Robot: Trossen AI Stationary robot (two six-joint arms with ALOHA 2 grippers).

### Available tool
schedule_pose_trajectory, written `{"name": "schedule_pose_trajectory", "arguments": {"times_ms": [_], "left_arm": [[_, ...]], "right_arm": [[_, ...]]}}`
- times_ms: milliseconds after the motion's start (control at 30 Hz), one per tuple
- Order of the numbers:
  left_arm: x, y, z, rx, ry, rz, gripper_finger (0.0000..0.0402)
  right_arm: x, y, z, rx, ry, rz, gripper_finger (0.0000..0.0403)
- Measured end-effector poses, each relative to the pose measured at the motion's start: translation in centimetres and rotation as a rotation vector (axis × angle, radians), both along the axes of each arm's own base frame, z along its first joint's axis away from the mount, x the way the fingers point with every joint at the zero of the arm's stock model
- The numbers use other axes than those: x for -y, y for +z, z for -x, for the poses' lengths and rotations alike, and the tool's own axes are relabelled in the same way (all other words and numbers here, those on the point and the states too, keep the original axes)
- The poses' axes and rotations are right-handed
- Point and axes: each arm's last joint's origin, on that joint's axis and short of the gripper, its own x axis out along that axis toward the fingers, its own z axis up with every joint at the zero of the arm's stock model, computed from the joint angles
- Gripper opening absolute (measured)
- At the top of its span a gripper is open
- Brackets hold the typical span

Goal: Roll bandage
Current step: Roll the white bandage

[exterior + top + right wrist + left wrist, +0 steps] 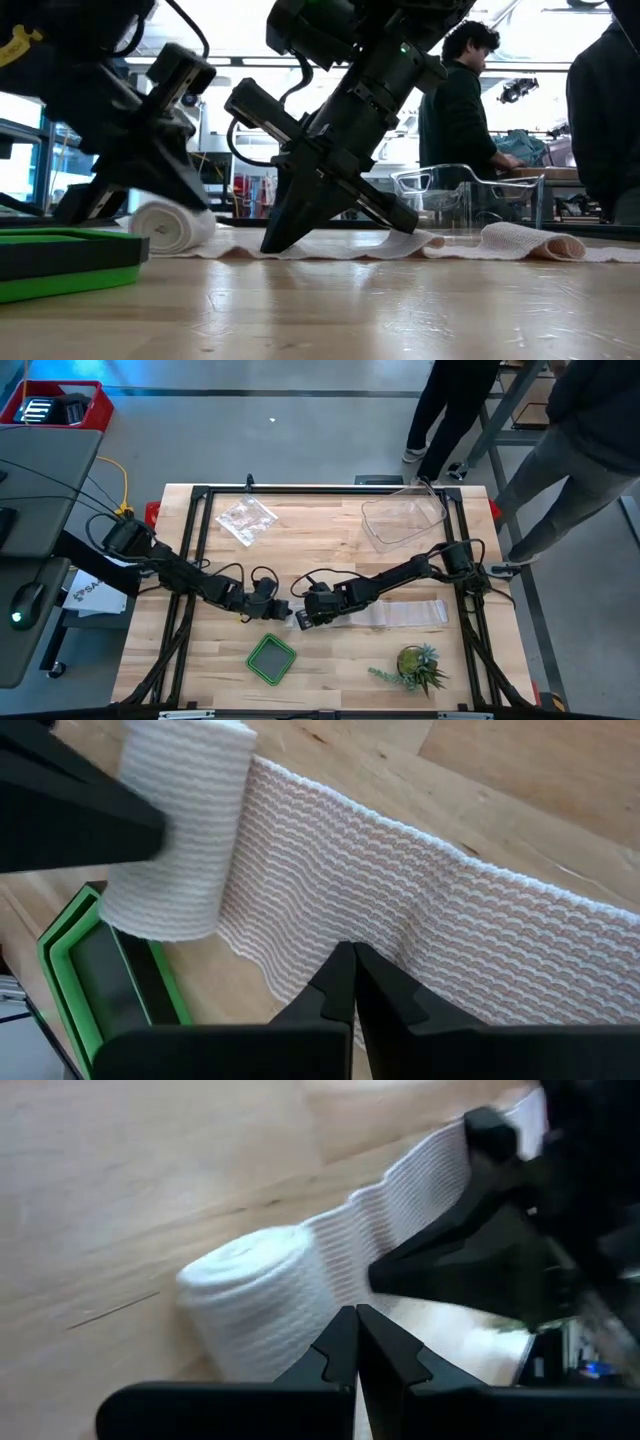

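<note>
The bandage is a white ribbed gauze band. Its rolled end (170, 225) lies on the wooden table near the middle. The loose strip (400, 613) runs flat from the roll toward the table's right edge. My left gripper (356, 1312) is shut and sits over the roll, toward the side where the strip leaves it. My right gripper (352, 950) is also shut, its tips on the strip close beside the roll (180, 830). My left gripper has its shut fingers (140, 825) over the roll's top, coming from the table's left and slanting down. The roll lies on its side on the table. My right gripper presses its shut fingertips (275, 240) down on the flat strip (330, 915), a little to the right of the roll. It slants down from the table's right. The strip lies flat on the wood beneath it.
A green tray (271, 658) lies near the front edge, just in front of the grippers. A small plant (415, 668) stands at the front right. A clear plastic tub (405, 520) and a clear bag (245, 520) are at the far side. People stand beyond the far right corner.
</note>
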Motion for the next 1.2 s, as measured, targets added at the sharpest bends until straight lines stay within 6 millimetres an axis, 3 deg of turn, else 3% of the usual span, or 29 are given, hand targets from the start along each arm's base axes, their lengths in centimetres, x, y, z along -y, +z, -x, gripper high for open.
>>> {"name": "schedule_pose_trajectory", "arguments": {"times_ms": [100, 300, 433, 633, 800, 1200], "left_arm": [[-0.2, 1.7, 0.4, 0.041, -0.021, -0.033, 0.0], [-1.1, 3.6, 3.2, -0.067, -0.049, -0.094, 0.0], [-1.1, 2.8, 4.3, -0.194, -0.056, -0.032, 0.0], [0.4, 0.6, 2.6, -0.289, -0.098, 0.082, 0.0], [1.2, -0.5, 1.0, -0.36, -0.114, 0.059, 0.0], [1.6, -0.7, -0.8, -0.339, -0.04, -0.009, 0.0]], "right_arm": [[0.0, 0.0, 0.0, 0.0, -0.002, -0.002, 0.0], [0.0, 0.0, 0.0, 0.0, 0.003, -0.002, 0.0], [0.0, 0.0, 0.0, 0.0, 0.004, -0.001, 0.0], [0.0, 0.0, 0.0, 0.0, 0.002, 0.003, 0.0], [0.0, 0.0, 0.0, 0.001, -0.002, 0.008, 0.0], [0.0, 0.0, 0.0, 0.003, -0.001, 0.008, 0.0]]}}
